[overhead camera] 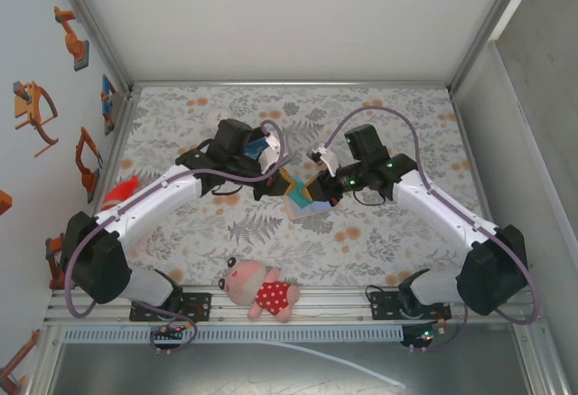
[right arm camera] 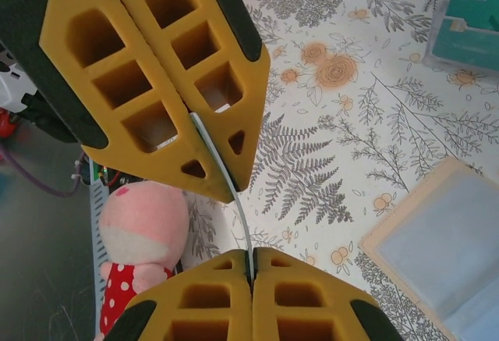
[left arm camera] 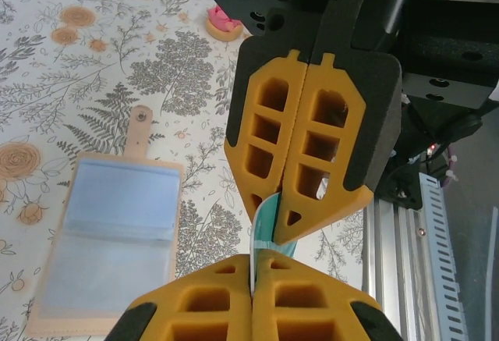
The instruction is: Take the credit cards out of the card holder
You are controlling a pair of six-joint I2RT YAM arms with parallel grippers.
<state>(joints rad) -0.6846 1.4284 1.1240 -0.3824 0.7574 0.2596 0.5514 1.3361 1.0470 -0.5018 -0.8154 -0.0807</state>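
Currently: floral-patterned grey tabletop (overhead camera: 388,232). The white left arm (overhead camera: 153,196) and white right arm (overhead camera: 433,205) reach in from the near edge and meet over its middle. A pink plush toy in a red spotted dress (overhead camera: 262,294) lies at the near edge between the bases, well apart from the work.

Small tan leather card holder with blue-grey inner faces (left arm camera: 117,232): open and flat on the tabletop, mid-table, about where the arms meet.
- Left wrist view: it lies beside the pincer and apart from it, not under it. The clear pockets that show look empty.
- Its long axis runs from the snap tab (left arm camera: 140,126) to the opposite edge, roughly in line with the pincer's length. Its heading in the scene I cannot fix.
- Right wrist view: one corner shows, likewise off to the side and apart.

Left pincer (left arm camera: 257,259): clenched, grasping a thin teal card (left arm camera: 267,220) edge-on between the orange fingers (left arm camera: 312,146).

Right pincer (right arm camera: 248,259): clenched on a thin pale sheet (right arm camera: 226,173), edge-on. The two grips share one item, the teal card.

Judgement: neither arm is clearly nearer the card holder, which sits about midway between them, left to right. The one held card looks free of the pockets. The coming move is the right pincer letting go, leaving the card to the left one.
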